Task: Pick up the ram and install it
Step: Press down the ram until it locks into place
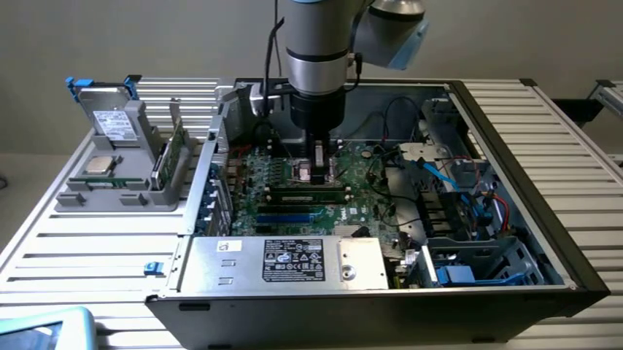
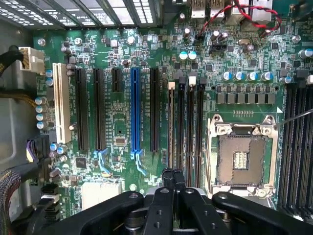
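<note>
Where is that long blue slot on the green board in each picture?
Exterior view: the blue slot lies on the motherboard, between the gripper and the silver box at the case's near edge.
Wrist view: the blue slot runs among black slots, between the white slot and the gripper.
Shared landmark: the gripper, poised over the black slots a few rows from the blue one.

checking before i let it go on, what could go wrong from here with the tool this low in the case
1. The shut tool hangs low beside the open processor socket; a sideways slip could likely hit its bare contacts.
2. The ram lies along the black slots; whether it is fully seated cannot be told, so a push might stress the board.
</note>
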`<state>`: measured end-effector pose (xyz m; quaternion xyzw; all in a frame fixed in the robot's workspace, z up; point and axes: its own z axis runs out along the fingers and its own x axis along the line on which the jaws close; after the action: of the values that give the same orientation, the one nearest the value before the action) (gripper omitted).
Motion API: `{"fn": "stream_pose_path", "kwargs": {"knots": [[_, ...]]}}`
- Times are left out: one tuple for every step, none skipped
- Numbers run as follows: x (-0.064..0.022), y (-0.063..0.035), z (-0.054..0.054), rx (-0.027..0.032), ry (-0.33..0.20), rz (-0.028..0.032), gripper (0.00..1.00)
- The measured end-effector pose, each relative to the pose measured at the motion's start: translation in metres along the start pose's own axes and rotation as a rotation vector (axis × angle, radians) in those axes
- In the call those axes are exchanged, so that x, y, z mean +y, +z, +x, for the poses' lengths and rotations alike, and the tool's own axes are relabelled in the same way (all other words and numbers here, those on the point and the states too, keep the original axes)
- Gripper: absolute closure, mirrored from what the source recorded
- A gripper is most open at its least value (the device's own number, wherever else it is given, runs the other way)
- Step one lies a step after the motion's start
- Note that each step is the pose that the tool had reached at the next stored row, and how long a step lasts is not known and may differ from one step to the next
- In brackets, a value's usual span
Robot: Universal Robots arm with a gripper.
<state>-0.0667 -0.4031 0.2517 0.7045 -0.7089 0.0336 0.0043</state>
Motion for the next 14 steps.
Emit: {"fn": "stream_pose_path", "kwargs": {"knots": [[-0.0005,0.0,0.0,0.0001,0.0,-0.0002,0.89],[-0.0004,0.0,0.0,0.0001,0.0,-0.0006,0.89],[-0.0004,-0.0001,0.0,0.0002,0.0,-0.0015,0.89],[-0.0004,0.0,0.0,0.0001,0.0,-0.0023,0.89],[-0.0005,0.0,0.0,0.0001,0.0,-0.0032,0.89],[-0.0005,-0.0001,0.0,0.0002,0.0,-0.0041,0.89],[-0.0005,-0.0001,0.0,0.0002,0.0,-0.005,0.89],[-0.0005,-0.0001,0.0,0.0002,0.0,-0.0059,0.89],[-0.0005,-0.0001,0.0,0.0002,0.0,-0.0067,0.89],[-0.0005,-0.0001,0.0,0.0002,0.0,-0.0076,0.89],[-0.0005,-0.0001,0.0,0.0002,0.0,-0.0085,0.89],[-0.0005,0.0,0.0,0.0001,0.0,-0.0093,0.89],[-0.0005,0.0,0.0,0.0002,-0.001,-0.0102,0.89],[-0.0005,0.0,0.0,0.0002,-0.001,-0.011,0.89]]}}
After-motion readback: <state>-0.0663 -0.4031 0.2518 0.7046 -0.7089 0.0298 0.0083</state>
